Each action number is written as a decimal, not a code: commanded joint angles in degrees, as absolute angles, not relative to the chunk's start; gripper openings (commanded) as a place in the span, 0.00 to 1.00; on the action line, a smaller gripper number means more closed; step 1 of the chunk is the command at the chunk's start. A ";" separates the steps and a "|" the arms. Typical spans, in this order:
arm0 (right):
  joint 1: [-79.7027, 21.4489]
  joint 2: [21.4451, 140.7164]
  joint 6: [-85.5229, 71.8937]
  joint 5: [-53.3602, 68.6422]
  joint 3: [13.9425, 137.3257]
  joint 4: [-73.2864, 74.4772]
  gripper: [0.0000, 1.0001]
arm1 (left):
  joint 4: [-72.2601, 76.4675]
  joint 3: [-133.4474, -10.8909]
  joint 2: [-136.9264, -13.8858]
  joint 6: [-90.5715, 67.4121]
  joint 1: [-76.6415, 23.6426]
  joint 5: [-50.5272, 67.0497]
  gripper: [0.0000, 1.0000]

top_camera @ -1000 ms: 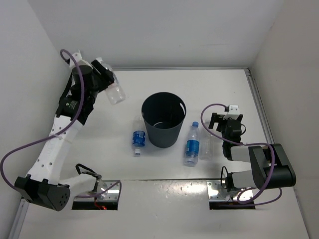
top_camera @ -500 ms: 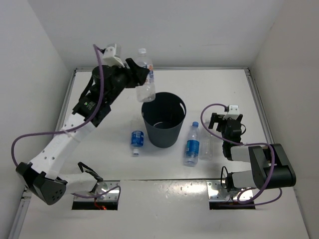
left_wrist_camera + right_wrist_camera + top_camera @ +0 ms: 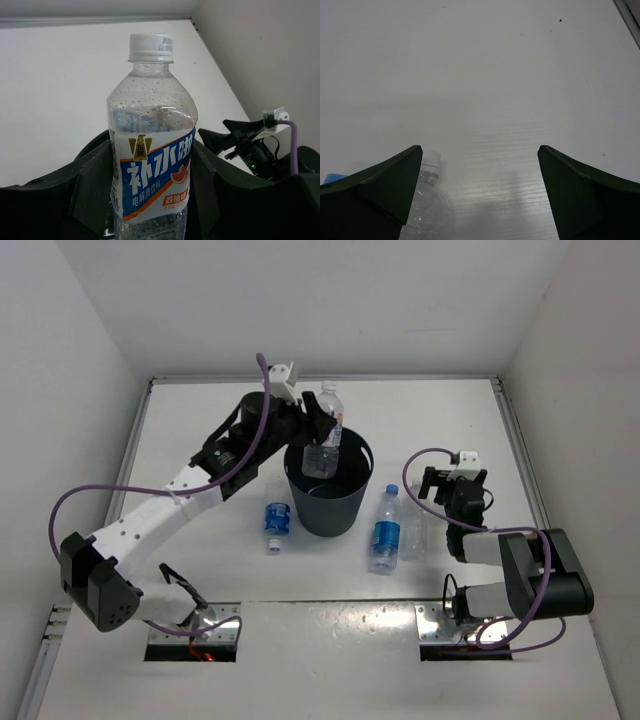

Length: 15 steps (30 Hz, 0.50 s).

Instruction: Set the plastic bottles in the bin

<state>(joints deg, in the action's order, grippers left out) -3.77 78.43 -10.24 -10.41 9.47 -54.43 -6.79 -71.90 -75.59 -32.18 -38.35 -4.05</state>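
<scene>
My left gripper (image 3: 318, 435) is shut on a clear bottle (image 3: 328, 410) with a white cap and holds it upright over the far rim of the dark bin (image 3: 352, 502). In the left wrist view the bottle (image 3: 150, 115) has a blue, white and orange label and sits between both fingers (image 3: 95, 185). A short blue-labelled bottle (image 3: 278, 523) lies left of the bin. A tall blue-capped bottle (image 3: 385, 530) and a plain clear one (image 3: 412, 535) lie to its right. My right gripper (image 3: 452, 478) is open and empty low over the table; its view shows the plain bottle's cap (image 3: 431, 161) by its left finger.
White walls close the table at the left, back and right. The right arm's folded body (image 3: 525, 580) stands near the front right edge. The right arm's wrist and purple cable (image 3: 280, 130) show behind the held bottle.
My left arm has swung the held bottle from the far left corner rightward to above the bin's rim. The right arm and the bottles on the table have not moved.
</scene>
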 commanded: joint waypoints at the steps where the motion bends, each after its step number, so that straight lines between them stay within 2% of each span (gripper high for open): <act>1: -3.43 77.87 -10.02 -9.84 10.63 -58.62 1.00 | -3.87 -70.93 -76.11 -33.30 -39.55 -4.48 0.33; 10: -2.90 77.87 -10.02 -9.84 10.63 -58.62 1.00 | -4.92 -70.31 -78.40 -33.31 -41.40 -5.62 0.36; 12: -2.90 77.87 -10.02 -9.84 10.63 -58.62 1.00 | -4.92 -70.31 -78.40 -33.31 -41.40 -5.62 0.43; 13: -2.90 77.87 -10.02 -9.84 10.63 -58.62 1.00 | -5.53 -70.83 -78.40 -32.70 -41.40 -5.62 0.52; 15: -2.90 77.87 -10.02 -9.84 10.63 -58.62 1.00 | -6.23 -71.45 -78.92 -32.70 -41.40 -5.62 0.57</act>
